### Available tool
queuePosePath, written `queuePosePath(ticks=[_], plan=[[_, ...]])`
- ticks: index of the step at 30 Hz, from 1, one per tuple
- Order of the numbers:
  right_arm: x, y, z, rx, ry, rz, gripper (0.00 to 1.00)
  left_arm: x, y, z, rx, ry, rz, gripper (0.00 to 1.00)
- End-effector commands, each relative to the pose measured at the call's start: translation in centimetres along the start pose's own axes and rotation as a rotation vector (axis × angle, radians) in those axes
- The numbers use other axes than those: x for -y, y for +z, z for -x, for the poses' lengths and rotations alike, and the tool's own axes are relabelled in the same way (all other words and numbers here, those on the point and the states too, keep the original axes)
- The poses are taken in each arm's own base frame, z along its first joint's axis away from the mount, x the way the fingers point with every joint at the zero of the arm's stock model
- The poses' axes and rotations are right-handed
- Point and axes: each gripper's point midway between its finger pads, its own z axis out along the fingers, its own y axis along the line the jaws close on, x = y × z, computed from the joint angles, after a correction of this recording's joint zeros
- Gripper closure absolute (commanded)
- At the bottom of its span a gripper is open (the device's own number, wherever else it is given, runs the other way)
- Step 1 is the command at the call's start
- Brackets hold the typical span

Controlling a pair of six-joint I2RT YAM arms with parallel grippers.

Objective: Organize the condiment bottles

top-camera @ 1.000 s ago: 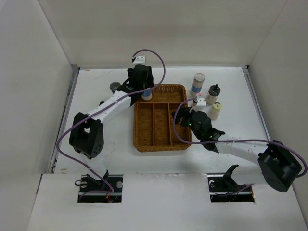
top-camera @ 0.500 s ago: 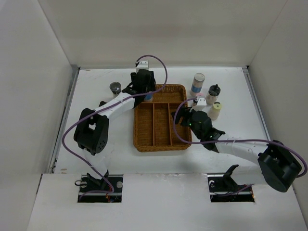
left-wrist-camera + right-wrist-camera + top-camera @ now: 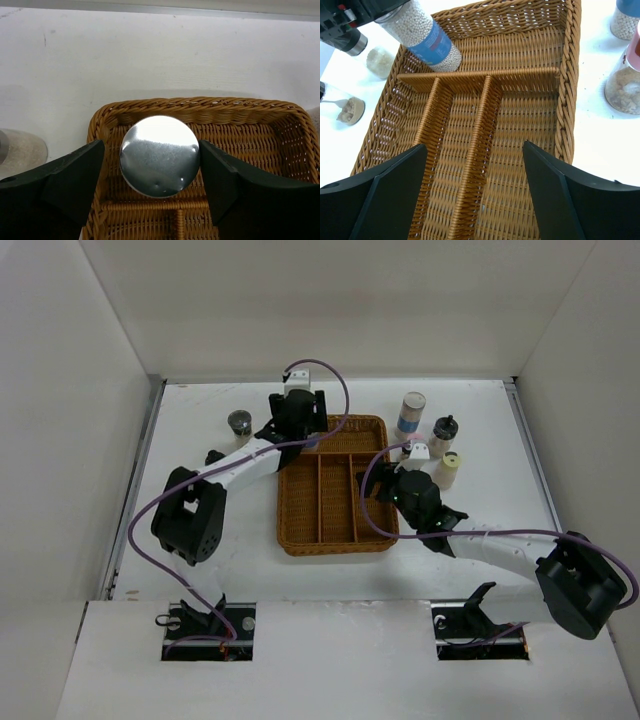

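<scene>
Two pairs of jaws hang over the wicker tray [image 3: 338,546]. My left jaws [image 3: 151,170] are spread, straddling a grey-capped bottle [image 3: 432,42] that stands in the tray's far-left corner, long axis vertical, directly beneath me. My right jaws [image 3: 474,150] gape empty over the tray's near compartments. Right of the tray, nearer my right arm, wait a second grey-capped bottle [image 3: 410,415], a black-topped jar [image 3: 445,430] and a pale-yellow-capped shaker [image 3: 449,469].

Silver-capped jar [image 3: 159,155] — upright, in wicker tray [image 3: 235,107]
</scene>
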Motion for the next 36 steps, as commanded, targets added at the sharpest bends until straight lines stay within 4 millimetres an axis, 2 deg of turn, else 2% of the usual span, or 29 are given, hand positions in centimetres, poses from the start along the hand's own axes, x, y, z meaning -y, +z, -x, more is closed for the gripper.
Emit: queuePosePath(ticks=[1,7,11,13,16,18,21,25,28,31,33,36], plan=[[-1.1,-0.1,1.6,0.057,0.033,0.046,0.16,0.4,-3.3,6.9,0.170,-0.074,-0.038,0.25],[-1.0,0.0,1.4,0.052,0.026,0.043,0.16,-0.1,-5.8,9.7,0.232,-0.104,-0.053,0.20],[-0.3,0.2,2.0,0.063,0.038,0.025,0.18,-0.7,-8.7,11.3,0.295,-0.153,-0.075,0.22],[-0.5,0.2,3.0,0.076,0.047,0.034,0.30,-1.2,-10.5,12.0,0.336,-0.193,-0.085,0.24],[-1.7,-0.5,5.5,0.104,0.062,0.065,0.57,-2.5,-13.2,11.7,0.385,-0.254,-0.107,0.39],[-2.4,-0.7,7.6,0.119,0.071,0.063,0.69,-3.2,-14.5,10.4,0.382,-0.284,-0.124,0.53],[-2.0,-0.3,10.2,0.130,0.063,0.013,0.78,-3.6,-16.1,7.3,0.341,-0.303,-0.167,0.68],[0.6,1.2,13.5,0.144,0.049,-0.106,0.79,-3.3,-17.8,2.1,0.271,-0.342,-0.235,0.81],[3.5,2.5,15.9,0.161,0.012,-0.223,0.78,-3.7,-18.6,-1.4,0.233,-0.391,-0.260,0.84],[7.2,4.2,17.8,0.155,-0.052,-0.358,0.73,-4.2,-19.0,-4.0,0.209,-0.432,-0.277,0.86],[9.2,5.5,18.5,0.131,-0.097,-0.430,0.62,-4.5,-19.2,-4.9,0.219,-0.440,-0.289,0.86],[10.9,7.5,19.5,0.092,-0.168,-0.487,0.40,-4.8,-19.4,-5.4,0.238,-0.440,-0.305,0.86]])
